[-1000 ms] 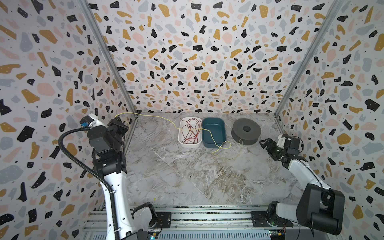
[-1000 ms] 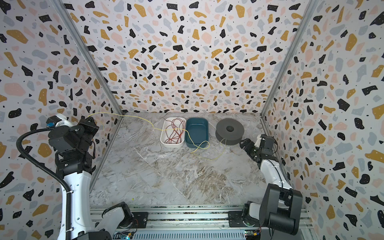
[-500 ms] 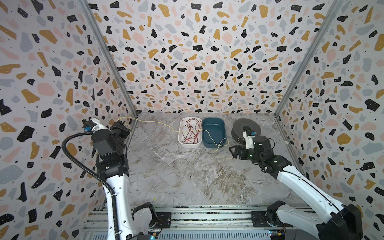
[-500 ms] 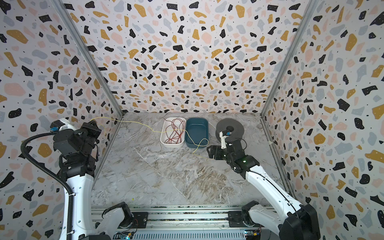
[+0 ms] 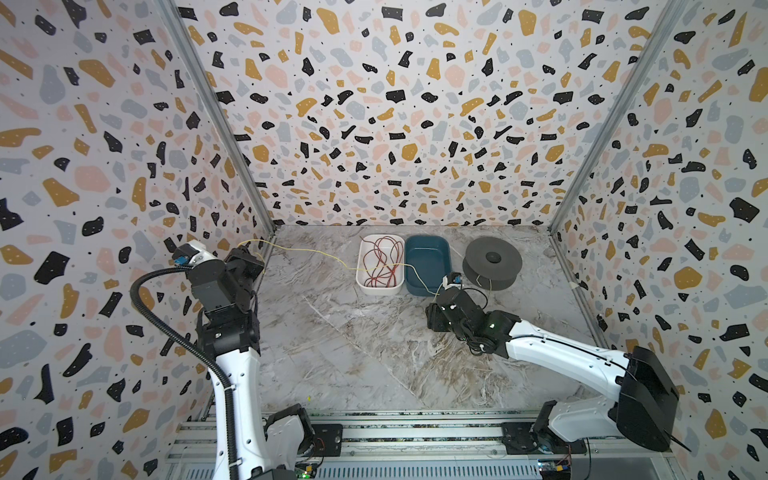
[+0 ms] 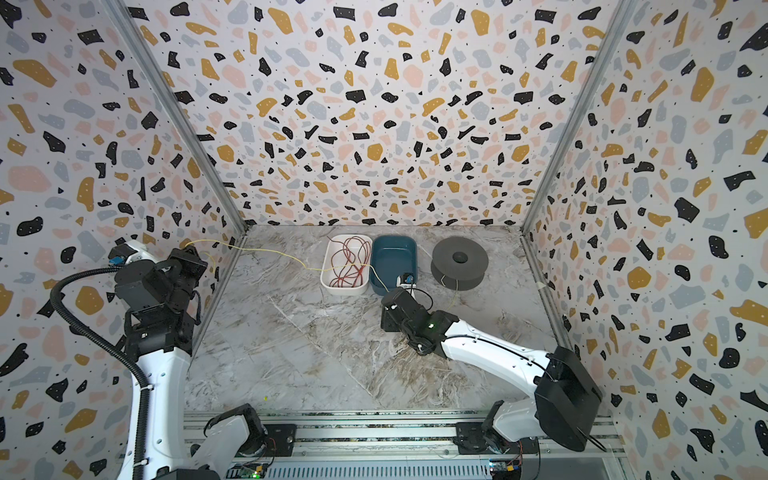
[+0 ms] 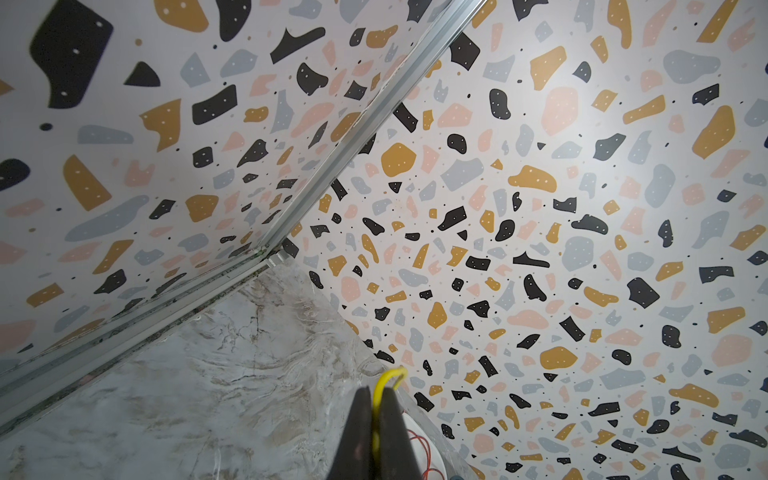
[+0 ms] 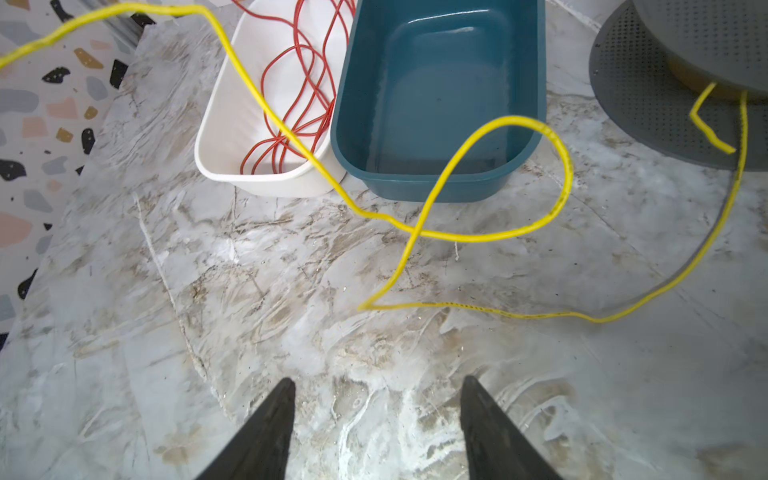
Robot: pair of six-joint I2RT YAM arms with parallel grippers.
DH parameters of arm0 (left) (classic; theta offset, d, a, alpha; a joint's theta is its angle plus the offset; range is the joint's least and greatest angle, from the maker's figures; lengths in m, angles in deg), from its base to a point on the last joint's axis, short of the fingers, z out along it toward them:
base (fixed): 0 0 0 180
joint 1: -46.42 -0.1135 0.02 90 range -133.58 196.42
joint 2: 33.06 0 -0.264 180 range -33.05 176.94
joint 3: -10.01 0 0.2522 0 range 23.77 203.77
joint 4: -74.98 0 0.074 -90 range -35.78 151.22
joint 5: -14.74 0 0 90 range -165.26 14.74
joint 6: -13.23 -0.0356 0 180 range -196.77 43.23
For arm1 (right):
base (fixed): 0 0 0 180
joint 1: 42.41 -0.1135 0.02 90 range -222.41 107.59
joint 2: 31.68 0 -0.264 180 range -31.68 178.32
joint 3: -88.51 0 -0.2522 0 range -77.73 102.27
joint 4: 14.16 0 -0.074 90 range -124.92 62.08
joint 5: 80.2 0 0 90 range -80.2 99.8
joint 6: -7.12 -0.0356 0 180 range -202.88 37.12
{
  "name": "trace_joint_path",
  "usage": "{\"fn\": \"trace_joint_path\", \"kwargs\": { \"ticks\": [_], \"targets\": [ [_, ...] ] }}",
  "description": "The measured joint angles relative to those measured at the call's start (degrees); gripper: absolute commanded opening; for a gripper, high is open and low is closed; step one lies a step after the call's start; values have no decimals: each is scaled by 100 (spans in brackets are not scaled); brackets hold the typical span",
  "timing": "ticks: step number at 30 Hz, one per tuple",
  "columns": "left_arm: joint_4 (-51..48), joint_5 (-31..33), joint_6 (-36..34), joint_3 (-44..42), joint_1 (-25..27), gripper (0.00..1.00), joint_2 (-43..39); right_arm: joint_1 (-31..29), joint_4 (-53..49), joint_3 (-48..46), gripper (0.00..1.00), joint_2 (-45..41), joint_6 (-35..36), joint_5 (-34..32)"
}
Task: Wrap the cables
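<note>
A thin yellow cable (image 5: 307, 250) runs from the far left, over the white tray (image 5: 360, 282), and loops on the floor in front of the blue tray (image 5: 428, 257). It ends at the dark grey spool (image 5: 492, 264). My left gripper (image 7: 376, 388) is raised by the left wall and shut on the yellow cable (image 7: 388, 374). A dark red cable (image 8: 299, 95) lies coiled in the white tray (image 8: 216, 166). My right gripper (image 8: 376, 380) is open and holds nothing. It hangs low over the floor, short of the yellow cable's loop (image 8: 457, 237).
The blue tray (image 8: 436, 83) holds nothing. The spool (image 8: 648, 83) stands at the back right. Patterned walls close in the left, back and right. A thick black hose (image 5: 166, 328) hangs along my left arm. A metal rail (image 5: 374, 432) runs across the front.
My right arm has swung from the right wall to the middle, in front of the trays, and its jaws have narrowed. The left arm has shifted slightly, still holding the yellow cable.
</note>
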Motion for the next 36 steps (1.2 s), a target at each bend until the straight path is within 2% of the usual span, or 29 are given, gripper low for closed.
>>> {"fn": "trace_joint_path", "kwargs": {
  "ticks": [5,16,21,24,26,36],
  "targets": [
    [0,31,-66,0,35,0,0,7,57,256,57,354,-201,-260],
    [-2,72,-98,0,66,0,0,166,118,415,45,1016,-378,-404],
    [-13,83,-120,0,85,0,0,289,140,501,31,1167,-389,-413],
    [-17,92,-129,0,101,0,0,315,144,509,27,1176,-387,-413],
    [-17,94,-131,0,103,0,-2,319,173,509,27,1176,-374,-407],
    [-44,103,-179,0,111,0,0,372,223,509,42,964,-304,-50]
  ]
}}
